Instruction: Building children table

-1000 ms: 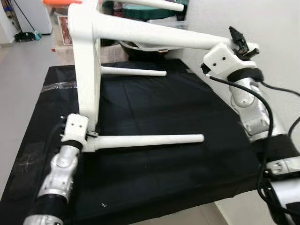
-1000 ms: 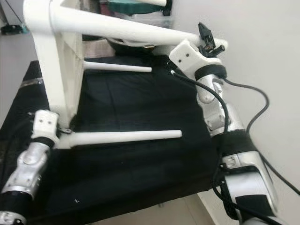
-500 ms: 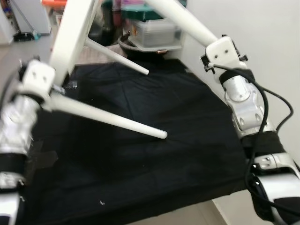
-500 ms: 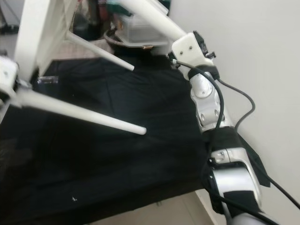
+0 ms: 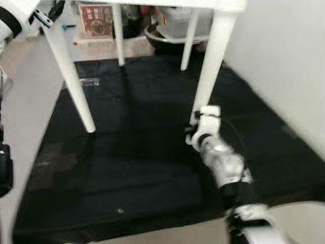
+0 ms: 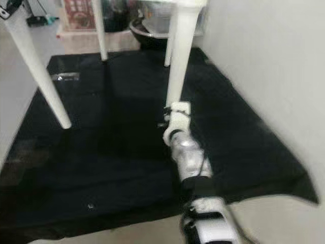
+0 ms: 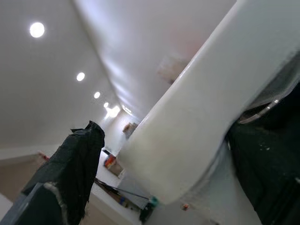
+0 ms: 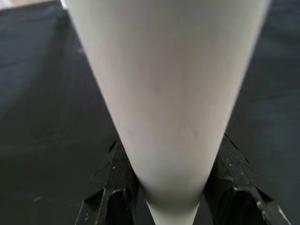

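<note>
White table (image 5: 213, 56) stood upright on black mat (image 5: 137, 152), all four legs down. Near right leg clenched low by right tool (image 8: 171, 197); upper left leg next to open left tool (image 7: 154, 154). Step judged: setting-down. Next: stability checked, grip released.

The white table's top (image 5: 177, 3) is cut off; the blurred left gripper (image 5: 43, 18) is open by a leg.

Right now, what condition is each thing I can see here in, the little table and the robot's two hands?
White plastic children's table: upright, legs pointing down over the black cloth.
Right gripper: black fingers closed around the near right leg's lower end.
Left gripper: up at the near left leg's top; open.
Black cloth: spread flat, slightly wrinkled.
</note>
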Available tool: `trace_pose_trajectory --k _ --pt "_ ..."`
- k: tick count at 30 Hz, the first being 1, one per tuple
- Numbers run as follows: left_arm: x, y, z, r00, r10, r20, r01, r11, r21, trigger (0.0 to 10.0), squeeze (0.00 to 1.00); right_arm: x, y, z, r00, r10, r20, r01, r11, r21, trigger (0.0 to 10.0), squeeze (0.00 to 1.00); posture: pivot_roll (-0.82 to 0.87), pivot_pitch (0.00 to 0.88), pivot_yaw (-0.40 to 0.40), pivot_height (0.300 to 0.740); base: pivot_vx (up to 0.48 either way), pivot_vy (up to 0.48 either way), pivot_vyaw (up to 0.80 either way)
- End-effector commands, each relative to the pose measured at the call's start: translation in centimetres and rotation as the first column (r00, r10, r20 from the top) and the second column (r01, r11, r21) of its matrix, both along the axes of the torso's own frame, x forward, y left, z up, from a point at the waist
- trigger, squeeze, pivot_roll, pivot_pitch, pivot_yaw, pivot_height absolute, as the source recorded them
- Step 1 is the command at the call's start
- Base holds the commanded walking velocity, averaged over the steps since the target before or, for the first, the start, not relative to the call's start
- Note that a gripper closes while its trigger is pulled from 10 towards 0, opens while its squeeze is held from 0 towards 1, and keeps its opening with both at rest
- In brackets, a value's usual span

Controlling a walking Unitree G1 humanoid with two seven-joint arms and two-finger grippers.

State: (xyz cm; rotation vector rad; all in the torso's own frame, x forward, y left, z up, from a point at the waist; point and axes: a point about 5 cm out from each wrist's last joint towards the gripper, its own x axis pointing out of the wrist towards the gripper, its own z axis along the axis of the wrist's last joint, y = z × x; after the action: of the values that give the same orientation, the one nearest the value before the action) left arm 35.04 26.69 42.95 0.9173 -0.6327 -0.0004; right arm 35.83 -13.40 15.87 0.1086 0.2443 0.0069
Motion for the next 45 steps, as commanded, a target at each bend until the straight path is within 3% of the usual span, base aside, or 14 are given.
trace_pose_trajectory --k 1,7,12,13,14,15,17,18,19,20,27,29,33,45 --pt "-0.7 0.8 0.7 1.0 -0.007 0.014 0.007 1.0 -0.013 10.0 0.0 -1.6 0.0 -3.1 0.992 -0.014 -0.123 0.017 1.0 0.022 0.0 0.0 0.07 0.0 -0.005 0.74 0.0 0.0 0.0" --pt "-0.8 -0.1 -1.3 0.994 -0.105 -0.035 0.105 0.994 0.003 10.0 0.0 -2.2 0.4 -3.5 0.994 0.007 -0.113 -0.011 0.999 -0.035 0.0 0.0 0.06 0.0 -0.002 0.74 0.0 0.0 0.0" --pt "-2.3 -1.4 -6.9 0.943 -0.278 -0.181 0.291 0.955 0.052 10.0 0.0 -1.7 0.0 -2.0 0.998 -0.021 -0.061 0.015 0.995 -0.098 0.0 0.0 0.07 0.0 -0.016 0.74 0.0 0.0 0.0" --pt "-2.7 -1.7 -8.2 0.932 -0.291 -0.216 0.313 0.947 0.072 10.0 0.0 -1.6 0.1 -1.8 0.998 -0.017 -0.063 0.011 0.996 -0.093 3.0 0.0 0.07 0.0 -0.019 0.74 0.0 0.0 0.0" --pt "-2.7 -1.7 -8.2 0.932 -0.291 -0.216 0.313 0.947 0.072 10.0 0.0 -1.6 0.1 -1.8 0.998 -0.017 -0.063 0.011 0.996 -0.093 3.0 0.0 0.07 0.0 -0.019 0.74 0.0 0.0 0.0" --pt "-3.3 -2.0 -9.5 0.927 -0.296 -0.23 0.321 0.944 0.08 10.0 0.0 -1.5 0.1 -1.6 0.998 -0.017 -0.062 0.01 0.994 -0.105 10.0 0.0 0.08 0.0 -0.023 0.74 0.0 0.0 0.0" --pt "-3.3 -2.0 -9.5 0.927 -0.296 -0.23 0.321 0.944 0.08 10.0 0.0 -1.5 0.1 -1.6 0.998 -0.017 -0.062 0.01 0.994 -0.105 10.0 0.0 0.08 0.0 -0.023 0.74 0.0 0.0 0.0" --pt "-3.9 -2.2 -10.7 0.926 -0.298 -0.232 0.32 0.945 0.064 10.0 0.0 -1.5 0.2 -1.1 1.0 -0.008 -0.023 0.005 0.993 -0.117 10.0 0.34 0.09 0.0 -0.031 0.74 0.0 0.0 0.0" --pt "-3.9 -2.2 -10.7 0.926 -0.298 -0.232 0.32 0.945 0.064 10.0 0.0 -1.5 0.2 -1.1 1.0 -0.008 -0.023 0.005 0.993 -0.117 10.0 0.34 0.09 0.0 -0.031 0.74 0.0 0.0 0.0" --pt "-4.6 -2.5 -11.8 0.927 -0.301 -0.221 0.316 0.948 0.031 10.0 0.0 -1.7 0.2 -0.7 1.0 -0.006 0.015 0.008 0.995 -0.101 10.0 1.0 0.09 0.0 -0.034 0.74 0.0 0.0 0.0" --pt "-6.6 -3.3 -15.5 0.932 -0.291 -0.217 0.254 0.95 -0.183 10.0 0.0 -3.0 -0.4 -0.4 0.997 0.002 0.082 0.004 0.997 -0.075 10.0 1.0 0.09 0.0 -0.037 0.74 0.0 0.0 0.0" --pt "-7.6 -3.6 -20.4 0.934 -0.197 -0.299 0.069 0.918 -0.392 10.0 0.0 -4.5 -1.0 -0.5 0.996 0.028 0.088 -0.023 0.998 -0.053 10.0 1.0 0.09 0.0 -0.041 0.74 0.0 0.0 0.0" --pt "-8.5 -4.0 -24.2 0.907 -0.131 -0.4 -0.105 0.85 -0.517 10.0 0.0 -5.7 -1.4 -0.2 0.993 0.055 0.105 -0.05 0.997 -0.05 10.0 1.0 0.08 0.0 -0.042 0.74 0.0 0.0 0.0" --pt "-11.9 -6.7 -30.4 0.79 -0.091 -0.606 -0.374 0.712 -0.595 10.0 0.0 -8.8 -0.5 0.9 0.953 0.255 0.166 -0.24 0.965 -0.105 10.0 1.0 0.06 0.0 -0.021 0.74 0.0 0.0 0.0"
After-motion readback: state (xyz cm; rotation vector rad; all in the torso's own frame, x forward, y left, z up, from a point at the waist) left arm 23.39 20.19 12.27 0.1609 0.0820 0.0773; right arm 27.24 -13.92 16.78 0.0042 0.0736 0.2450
